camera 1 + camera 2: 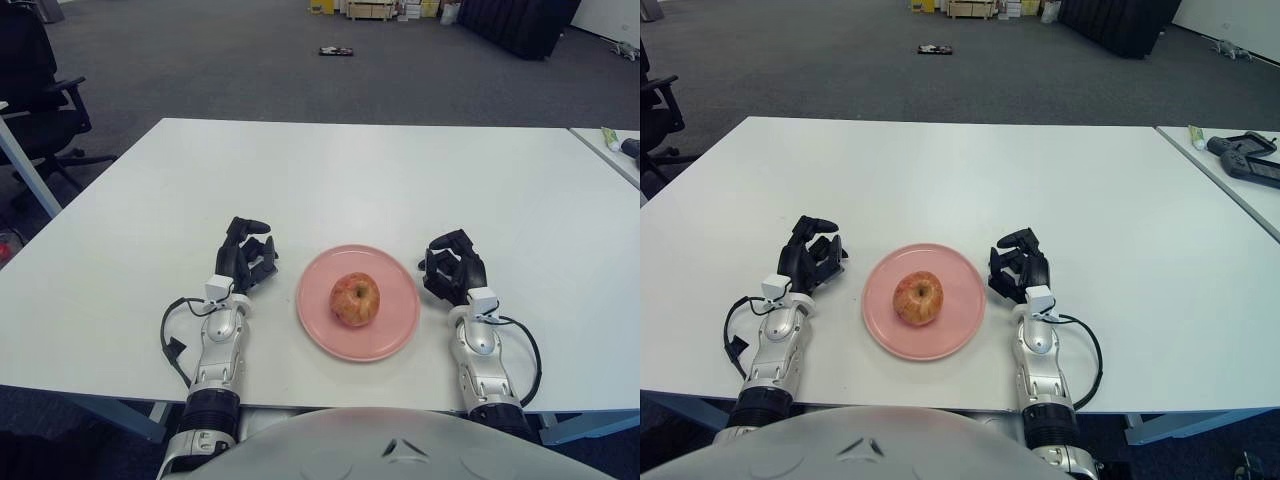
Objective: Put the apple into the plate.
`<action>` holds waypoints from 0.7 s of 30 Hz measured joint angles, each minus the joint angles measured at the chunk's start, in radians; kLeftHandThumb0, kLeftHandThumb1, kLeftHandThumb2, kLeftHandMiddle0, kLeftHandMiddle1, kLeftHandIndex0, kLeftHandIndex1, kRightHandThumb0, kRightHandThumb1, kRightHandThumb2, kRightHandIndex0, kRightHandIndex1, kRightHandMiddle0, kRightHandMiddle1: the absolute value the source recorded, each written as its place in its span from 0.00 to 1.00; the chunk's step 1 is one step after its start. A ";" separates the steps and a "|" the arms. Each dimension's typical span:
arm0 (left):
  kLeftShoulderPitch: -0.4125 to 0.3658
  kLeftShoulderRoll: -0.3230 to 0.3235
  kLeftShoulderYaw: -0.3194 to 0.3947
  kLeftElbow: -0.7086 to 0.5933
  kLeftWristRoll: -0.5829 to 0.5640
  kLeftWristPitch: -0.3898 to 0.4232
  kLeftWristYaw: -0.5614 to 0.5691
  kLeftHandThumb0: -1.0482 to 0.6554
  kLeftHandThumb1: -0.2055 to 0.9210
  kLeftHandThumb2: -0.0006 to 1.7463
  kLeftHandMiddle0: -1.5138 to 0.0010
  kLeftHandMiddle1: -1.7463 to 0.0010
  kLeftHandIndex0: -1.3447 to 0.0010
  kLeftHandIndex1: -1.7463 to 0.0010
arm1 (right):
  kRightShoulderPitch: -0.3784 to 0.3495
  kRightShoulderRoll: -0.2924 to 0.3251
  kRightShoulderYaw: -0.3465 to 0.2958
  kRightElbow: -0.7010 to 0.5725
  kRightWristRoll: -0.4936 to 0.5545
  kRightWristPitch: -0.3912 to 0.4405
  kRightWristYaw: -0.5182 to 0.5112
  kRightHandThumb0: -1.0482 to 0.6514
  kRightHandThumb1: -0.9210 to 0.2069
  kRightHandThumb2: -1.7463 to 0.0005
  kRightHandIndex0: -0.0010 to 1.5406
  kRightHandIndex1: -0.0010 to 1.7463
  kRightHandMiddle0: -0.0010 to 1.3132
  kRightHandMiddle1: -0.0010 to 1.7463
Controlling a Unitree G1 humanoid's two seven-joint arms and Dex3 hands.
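A white table (330, 180) fills most of the view, its near edge partly covered by the robot's own grey torso at the bottom of the frame. A second table (1230, 175) at the right is cut off by the frame edge, with dark objects on it too small to identify. An office chair (40, 90) shows only in part at the upper left.

Near the table's front edge lies a pink plate (395, 330), round and flat. The apple (355, 299) sits on it, roughly at its centre, stem dimple facing up.

The left hand (245, 257) shows just beside the plate's left rim, its dark fingers loosely curled and holding nothing. The right hand (455, 268) shows just beside the right rim, its fingers likewise loosely bent around nothing. The apple lies between the two hands, apart from both, with bare plate separating it from each set of fingers.
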 measured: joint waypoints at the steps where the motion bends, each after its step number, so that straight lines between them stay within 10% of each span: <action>1: 0.000 0.000 0.000 0.000 0.000 0.000 0.000 0.38 0.71 0.56 0.55 0.00 0.70 0.00 | 0.001 -0.001 0.000 -0.002 0.000 0.001 0.001 0.39 0.22 0.50 0.39 0.81 0.26 1.00; 21: 0.006 -0.001 0.000 -0.002 -0.006 0.000 0.000 0.38 0.72 0.55 0.59 0.00 0.71 0.00 | 0.019 0.000 -0.001 -0.035 -0.003 0.025 -0.004 0.39 0.24 0.48 0.42 0.80 0.27 1.00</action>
